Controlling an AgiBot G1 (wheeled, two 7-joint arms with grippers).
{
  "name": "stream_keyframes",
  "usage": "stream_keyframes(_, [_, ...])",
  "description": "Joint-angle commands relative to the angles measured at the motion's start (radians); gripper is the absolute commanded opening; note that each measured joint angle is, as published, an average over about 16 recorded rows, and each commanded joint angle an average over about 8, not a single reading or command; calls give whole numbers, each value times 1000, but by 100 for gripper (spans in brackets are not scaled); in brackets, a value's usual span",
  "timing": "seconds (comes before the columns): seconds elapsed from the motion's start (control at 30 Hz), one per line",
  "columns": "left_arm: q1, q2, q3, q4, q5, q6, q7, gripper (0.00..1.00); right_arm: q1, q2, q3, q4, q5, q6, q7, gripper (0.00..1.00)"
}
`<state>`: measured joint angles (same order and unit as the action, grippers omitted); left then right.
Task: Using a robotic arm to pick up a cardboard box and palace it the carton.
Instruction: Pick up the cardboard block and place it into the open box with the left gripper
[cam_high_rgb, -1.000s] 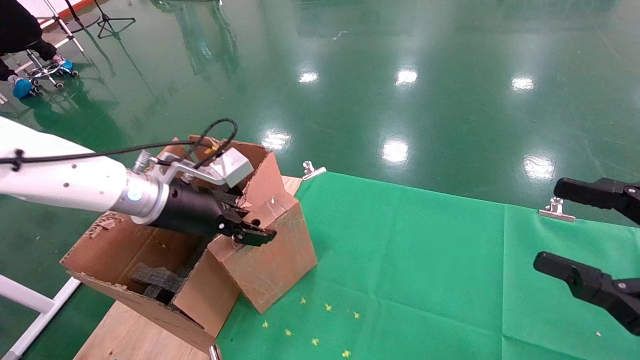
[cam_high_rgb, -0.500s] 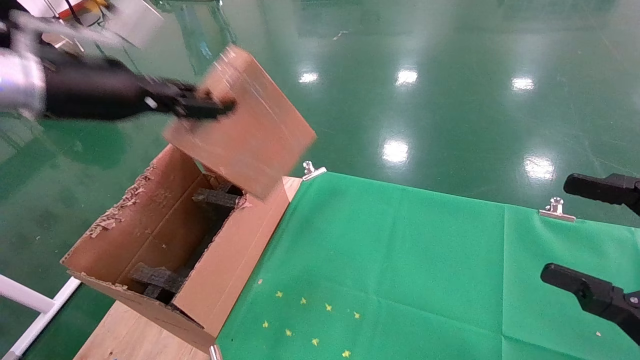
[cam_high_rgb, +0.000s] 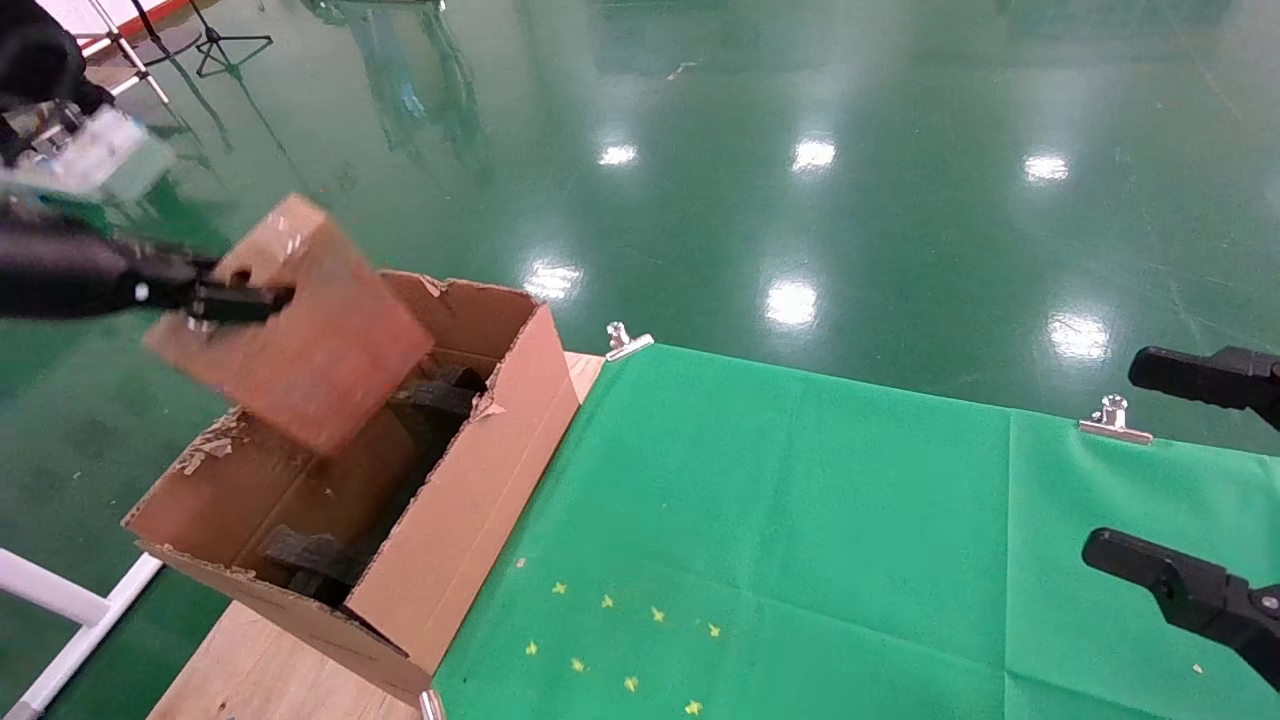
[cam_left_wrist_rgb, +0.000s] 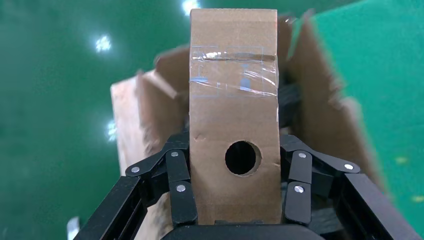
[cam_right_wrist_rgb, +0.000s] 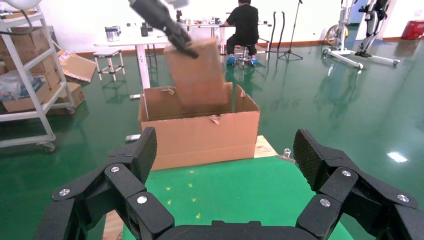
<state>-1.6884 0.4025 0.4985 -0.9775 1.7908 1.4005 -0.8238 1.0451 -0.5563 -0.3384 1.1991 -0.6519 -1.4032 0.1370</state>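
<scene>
At the far left, a white rail (cam_high_rgb: 60, 625) ran beside the wooden board (cam_high_rgb: 270, 675) that carried the carton (cam_high_rgb: 470, 510). 1 carton stood open, its ragged flaps up and black foam blocks (cam_high_rgb: 310, 560) inside it. Above its open top, tilted and clear of the walls, hung 1 cardboard box (cam_high_rgb: 310, 340), nothing between it and the opening. The robotic arm's gripper (cam_left_wrist_rgb: 239, 192) was clamped on the box's 2 sides, its round hole (cam_left_wrist_rgb: 242, 158) facing the wrist camera. Right of the carton lay a green cloth (cam_high_rgb: 800, 520) pinned by 3 silver clips (cam_high_rgb: 622, 341), with small yellow stars (cam_high_rgb: 620, 640) scattered near its front edge. At the far right, the right gripper (cam_right_wrist_rgb: 227, 165) hung spread wide, holding nothing.
</scene>
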Motion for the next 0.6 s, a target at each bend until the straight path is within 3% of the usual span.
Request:
stream_keyframes(0.03, [18, -6, 9, 46, 20, -19, 32, 0, 0, 0, 0, 0, 0, 0, 0, 100])
stream_keyframes(0.6, [90, 107, 60, 327, 138, -233, 115, 0, 0, 0, 0, 0, 0, 0, 0, 100])
